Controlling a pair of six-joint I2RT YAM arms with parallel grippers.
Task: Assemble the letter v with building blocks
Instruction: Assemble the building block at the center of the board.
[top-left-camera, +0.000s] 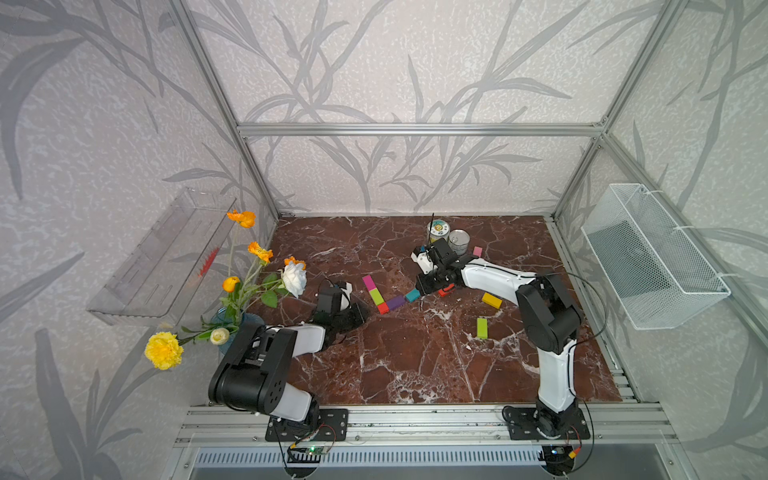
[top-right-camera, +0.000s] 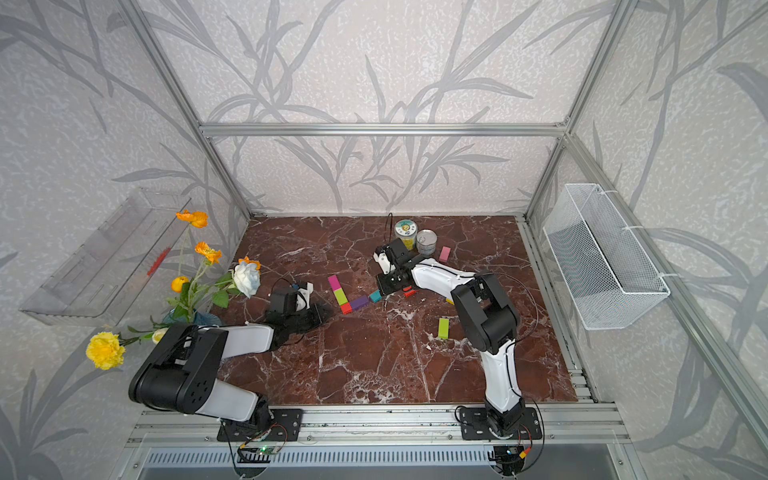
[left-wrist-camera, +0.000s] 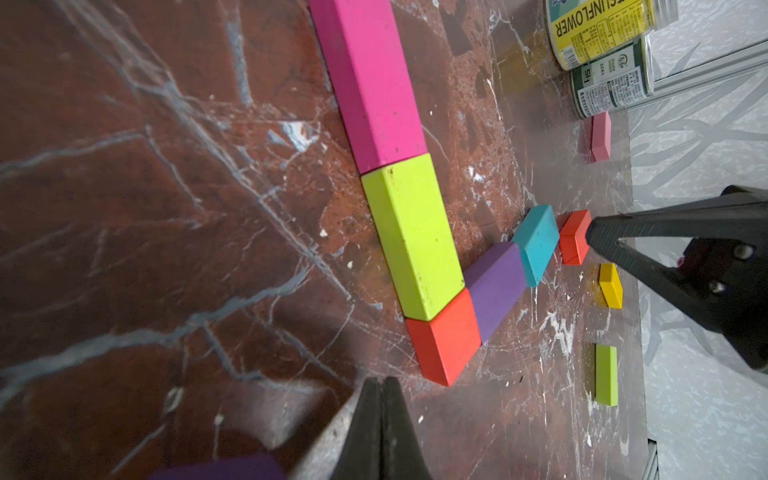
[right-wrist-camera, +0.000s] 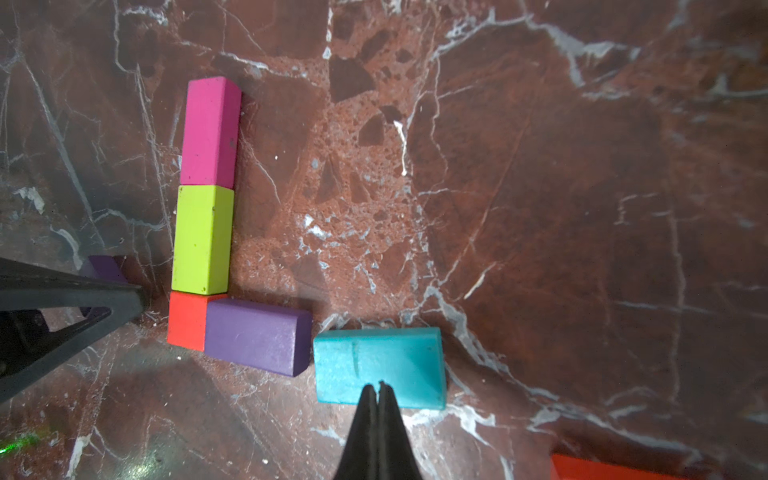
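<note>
as l gripper (left-wrist-camera: 380, 380) & r gripper (right-wrist-camera: 379, 385) sit pinched together, letter v (top-left-camera: 395, 302) lies mid-table

matte rectangular bricks on glossy veined red-brown marble top (right-wrist-camera: 540, 208): magenta brick (right-wrist-camera: 210, 133) & lime brick (right-wrist-camera: 203, 239) end to end, meeting red corner block (right-wrist-camera: 185, 318); purple brick (right-wrist-camera: 257, 334) butts it at an angle, teal brick (right-wrist-camera: 376, 359) just beside purple's end, slightly skewed. r gripper, tips closed & empty, at teal's long side. l gripper closed too, empty, near red block, not touching.

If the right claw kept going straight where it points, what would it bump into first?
Most likely the teal block: the shut right gripper aims right at it, tips seemingly at its near edge.
</note>
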